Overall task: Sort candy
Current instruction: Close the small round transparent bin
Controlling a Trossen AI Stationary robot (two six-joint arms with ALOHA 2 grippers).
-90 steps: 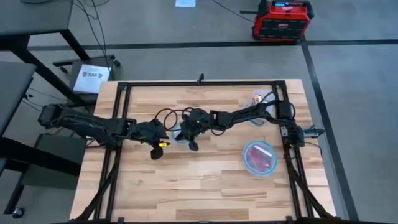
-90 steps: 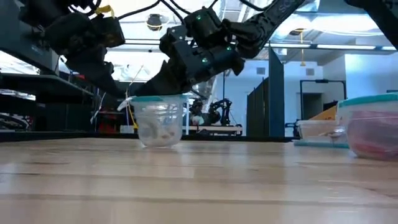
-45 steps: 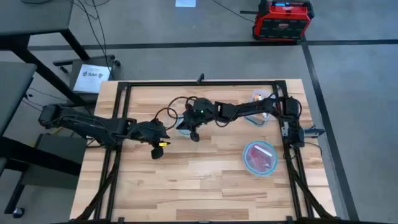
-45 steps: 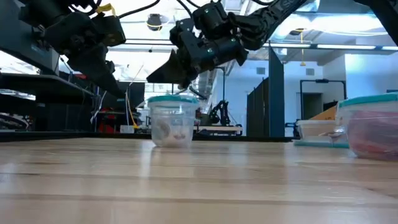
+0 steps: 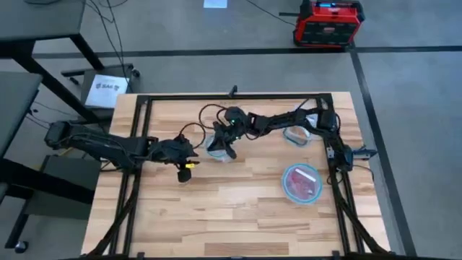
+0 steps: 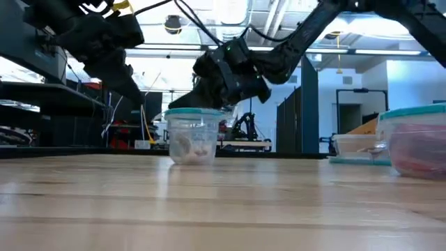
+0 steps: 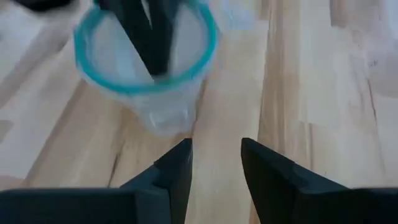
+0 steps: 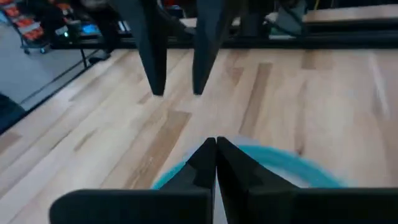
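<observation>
A small clear blue-rimmed container (image 5: 216,151) stands on the table's middle, with pale candy (image 6: 188,146) in its bottom. My right gripper (image 8: 215,149) is shut, its fingertips (image 7: 155,62) just over the container's mouth; I see nothing between them. Left of the container, my left gripper (image 7: 214,155) hangs open above the wood, pointing at it. A larger container (image 5: 302,182) near the right edge holds red candy (image 6: 418,150). My right gripper has its shut fingertips at the small container's rim (image 8: 273,158), slanting down from the table's far right. I cannot tell whether they touch the rim or anything inside.
A third clear container (image 5: 296,134) stands at the far right, partly under the right arm. Black frame rails (image 5: 137,144) run along both sides of the table. Bare wood (image 5: 231,209) fills the near half.
The small container has slid a little toward the table's right, then stayed put. My right gripper rose from the container's rim, drew back toward the far right, and has come down over its mouth again.
</observation>
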